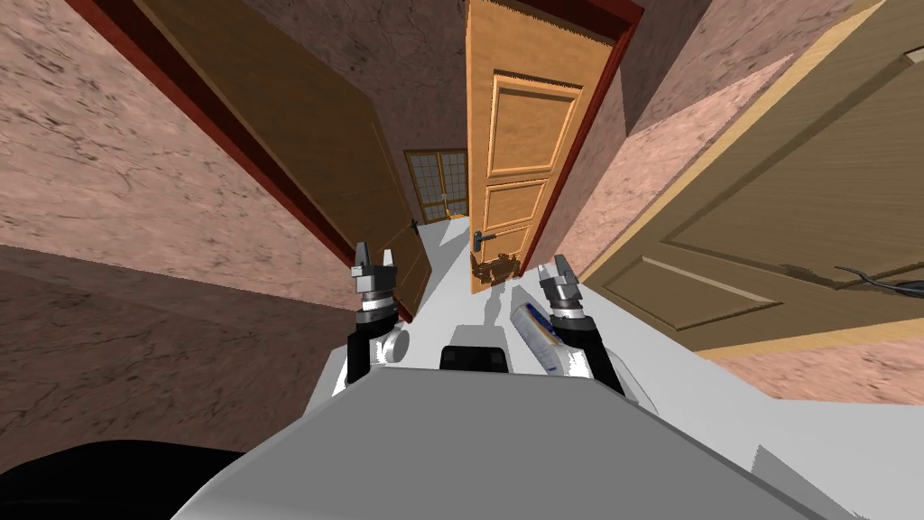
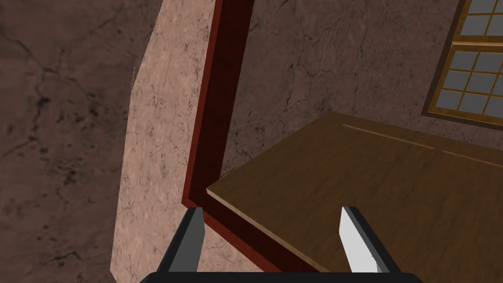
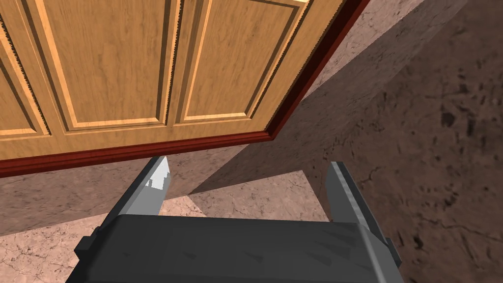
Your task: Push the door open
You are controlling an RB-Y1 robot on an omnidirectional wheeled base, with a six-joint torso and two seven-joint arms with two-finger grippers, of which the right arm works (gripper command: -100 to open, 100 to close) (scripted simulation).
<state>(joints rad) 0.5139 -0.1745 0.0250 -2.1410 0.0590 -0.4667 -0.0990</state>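
Observation:
A light wooden panelled door (image 1: 516, 153) with a dark lever handle (image 1: 479, 239) stands ahead in a dark red frame (image 1: 577, 144). My right gripper (image 1: 557, 268) is open just short of it, to the right of the handle. In the right wrist view the open gripper (image 3: 248, 189) points at the door's panels (image 3: 147, 64) and red frame (image 3: 147, 150) without touching. My left gripper (image 1: 375, 257) is open beside a dark brown door (image 1: 298, 135). That dark door (image 2: 368, 196) and its red frame (image 2: 216, 113) lie just beyond the open left gripper (image 2: 272, 240).
A narrow corridor with mottled pink-brown walls (image 1: 108, 181) and a pale floor (image 1: 451, 271). A tan panelled door (image 1: 785, 226) with a dark handle (image 1: 889, 282) stands on the right. A gridded window (image 1: 438, 185) shows between the two doors ahead, also as the window (image 2: 471, 64).

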